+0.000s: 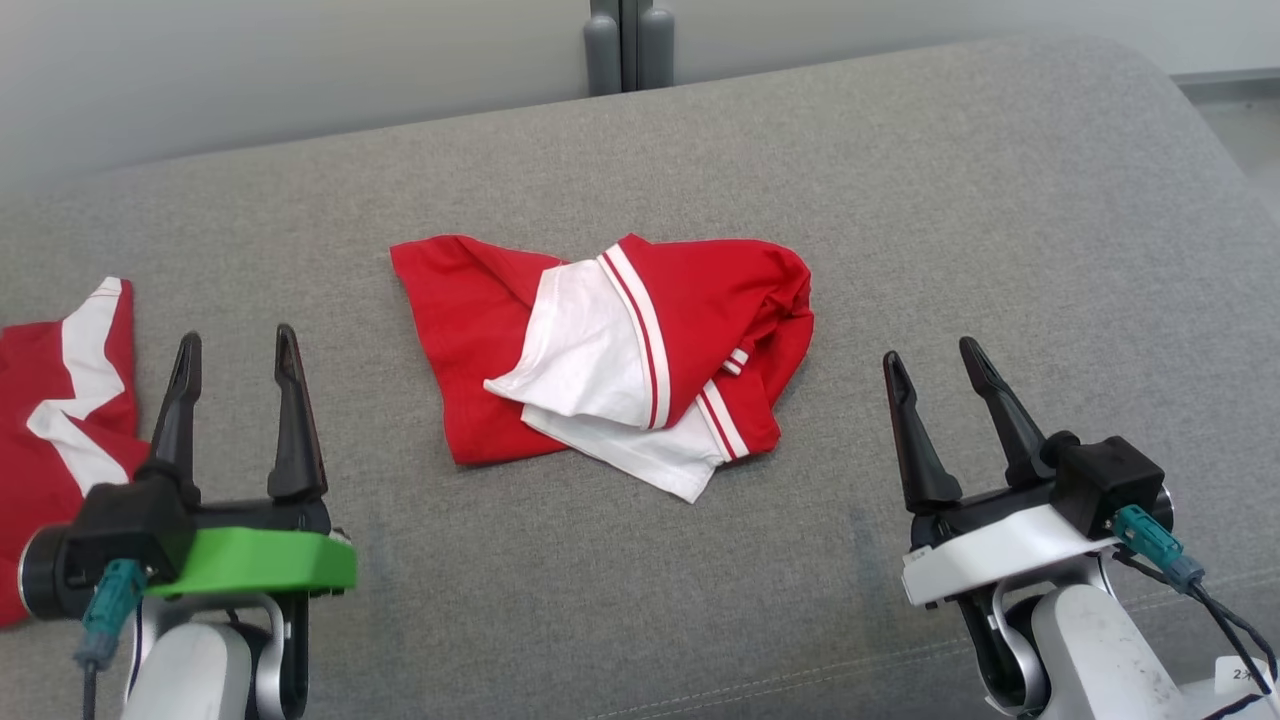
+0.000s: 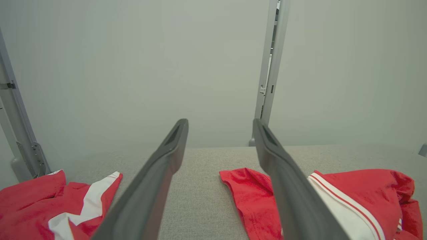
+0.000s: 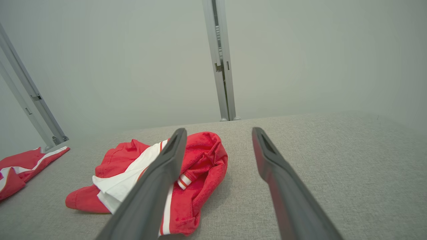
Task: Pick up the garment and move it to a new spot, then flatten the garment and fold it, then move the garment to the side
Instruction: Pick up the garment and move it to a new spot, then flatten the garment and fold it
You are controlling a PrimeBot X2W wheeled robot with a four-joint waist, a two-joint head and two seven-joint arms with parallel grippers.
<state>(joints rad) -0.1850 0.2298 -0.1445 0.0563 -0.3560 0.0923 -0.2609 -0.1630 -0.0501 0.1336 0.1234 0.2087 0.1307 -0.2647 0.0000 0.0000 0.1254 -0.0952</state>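
Observation:
A crumpled red and white garment (image 1: 610,350) lies in the middle of the grey cushioned surface (image 1: 900,200). It also shows to the right in the left wrist view, garment (image 2: 360,193), and to the left in the right wrist view, garment (image 3: 200,156). My left gripper (image 1: 236,350) stands open at the lower left, well short of the garment, with nothing between its fingers. On the lower right my right gripper (image 1: 935,357) is open too and holds nothing. Both hover apart from the cloth.
A second red and white garment (image 1: 60,420) lies at the surface's left edge, close to my left gripper; it appears as well in the left wrist view (image 2: 40,206). A grey post (image 1: 628,45) stands behind the surface against a pale wall.

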